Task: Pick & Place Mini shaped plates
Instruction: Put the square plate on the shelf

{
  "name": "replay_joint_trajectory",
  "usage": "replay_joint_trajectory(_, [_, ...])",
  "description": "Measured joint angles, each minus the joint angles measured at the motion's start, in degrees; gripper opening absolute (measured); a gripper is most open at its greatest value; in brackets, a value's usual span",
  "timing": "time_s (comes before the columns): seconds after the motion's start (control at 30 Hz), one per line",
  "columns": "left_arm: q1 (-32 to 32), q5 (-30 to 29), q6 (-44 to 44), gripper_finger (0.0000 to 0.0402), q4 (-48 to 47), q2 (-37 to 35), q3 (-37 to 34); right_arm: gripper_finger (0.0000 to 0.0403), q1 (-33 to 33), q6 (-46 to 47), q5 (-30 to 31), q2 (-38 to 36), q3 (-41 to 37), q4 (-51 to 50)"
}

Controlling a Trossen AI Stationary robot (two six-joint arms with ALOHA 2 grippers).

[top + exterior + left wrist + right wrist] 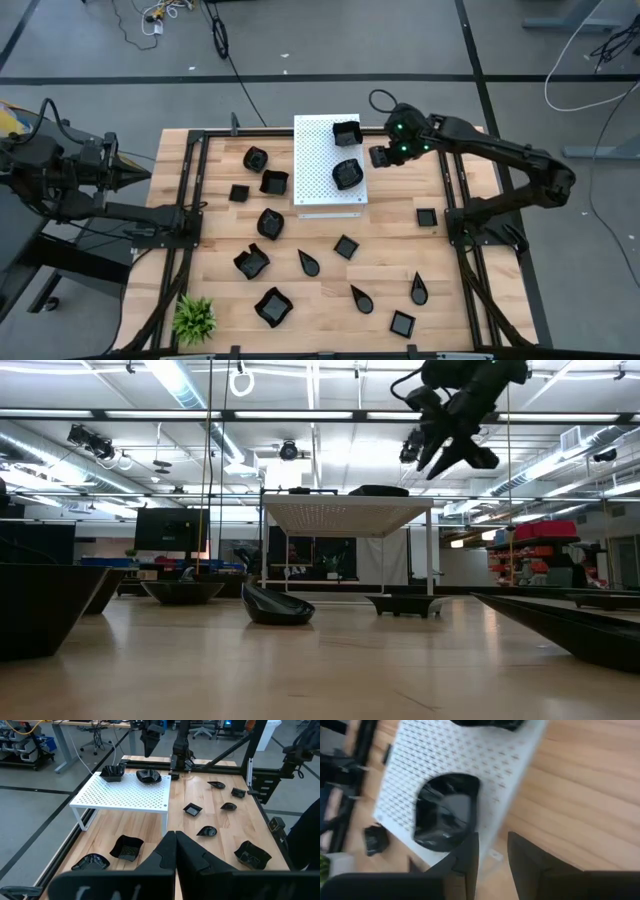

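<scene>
Plates: two sit on the white board (318,160). A squarish plate (347,132) is at the board's far right corner; a rounded plate (347,174) is at its right edge, nearer the front. In the right wrist view the rounded plate (445,812) lies flat, open side up, with its long axis roughly along the board's right edge.

Right gripper (381,156) hangs in the air just off the board's right edge, beside the rounded plate and clear of it. Its jaws stand partly apart, with nothing between them and touching nothing; the low view shows the gripper (450,452) well above the board top.

Left gripper (140,175) waits off the counter's left edge, jaws pressed together and empty.

The other plates are scattered over the bare counter (390,235): several left of the board, a few teardrops (309,263) toward the front edge, all pointing roughly toward the back. Plant (195,318) at the front left corner.
</scene>
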Motion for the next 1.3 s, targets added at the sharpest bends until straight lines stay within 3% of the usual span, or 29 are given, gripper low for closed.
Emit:
replay_joint_trajectory(0.73, [0.0,0.0,0.0,0.0003,0.0,0.0,0.0,0.0107,0.0,-1.9,4.6,-7.8,-12.5,-13.5])
replay_joint_trajectory(0.9, [0.0,0.0,0.0,0.0003,0.0,0.0,0.0,0.0107,-1.4,-12.5,4.5,-7.8,-12.5,-15.7])
replay_joint_trajectory(1.13, [0.0,0.0,0.0,0.0003,0.0,0.0,0.0,0.0107,-4.6,-36.2,1.7,-7.5,-12.0,-17.0])
replay_joint_trajectory(1.3, [0.0,0.0,0.0,0.0003,0.0,0.0,0.0,0.0107,-6.2,-47.5,0.8,-6.0,-10.1,-20.2])
